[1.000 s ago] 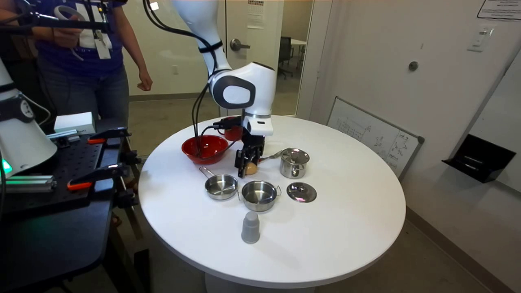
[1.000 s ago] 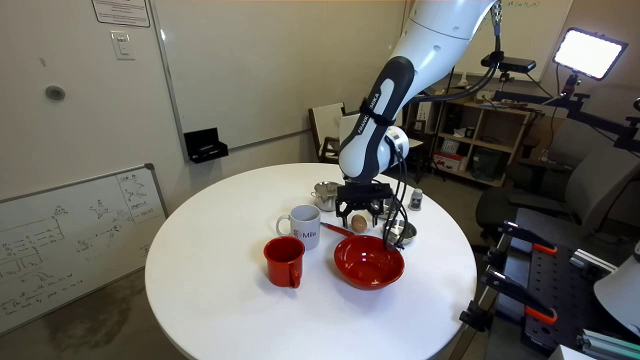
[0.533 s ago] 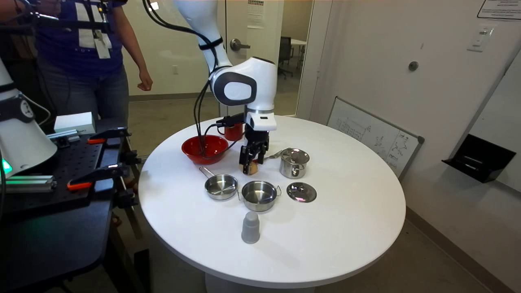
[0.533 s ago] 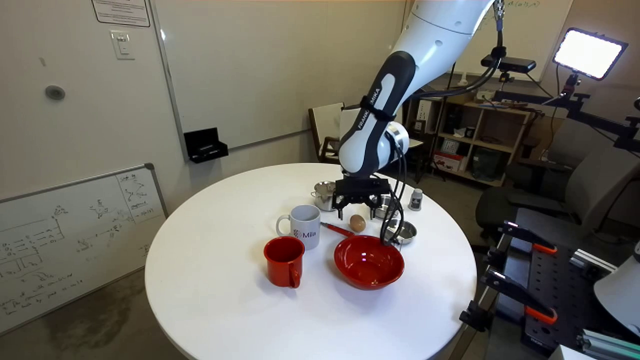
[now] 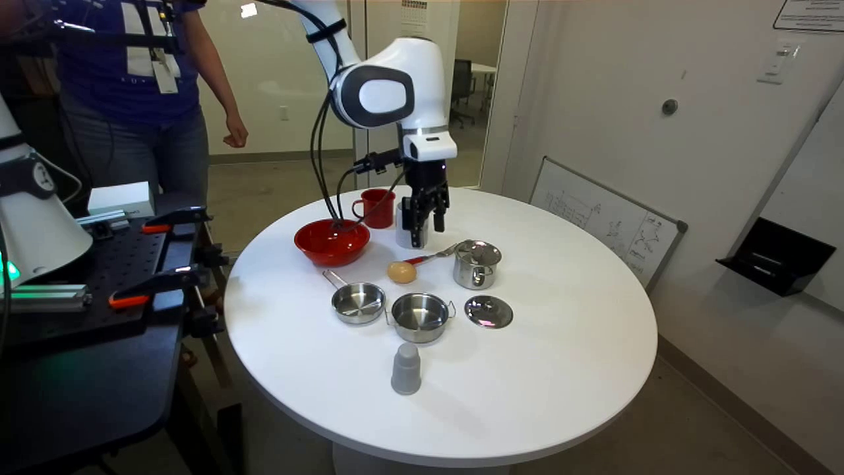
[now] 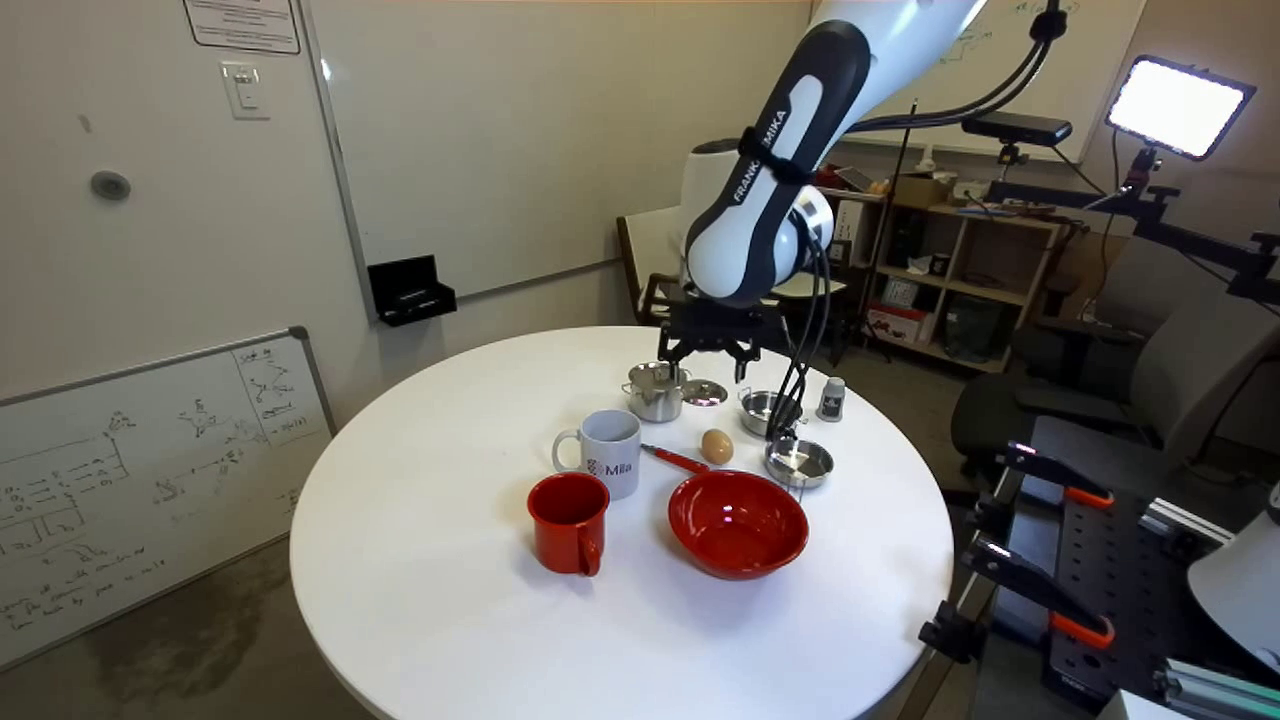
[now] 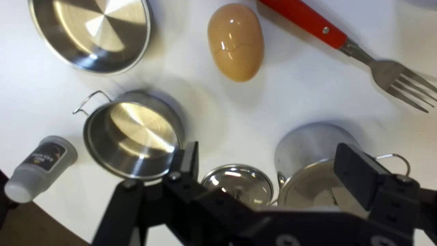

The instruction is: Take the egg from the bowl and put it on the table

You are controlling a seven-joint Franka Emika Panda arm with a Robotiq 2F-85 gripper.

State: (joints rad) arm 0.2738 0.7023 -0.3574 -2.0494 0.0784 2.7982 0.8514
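Note:
The brown-orange egg lies on the white round table, outside the bowl, by the fork's red handle. The egg also shows in an exterior view and at the top of the wrist view, with a thin crack line. The wide red bowl stands beside it, and I see nothing in it; it also shows in an exterior view. My gripper hangs above the table, higher than the egg and apart from it. Its fingers are spread with nothing between them in the wrist view.
A small pan, an open pot, a taller pot, a lid and a grey shaker stand around the egg. The fork, a white mug and a red mug are also near.
My gripper has risen from low around the egg and moved up and away, its fingers staying spread. The egg stays on the table.

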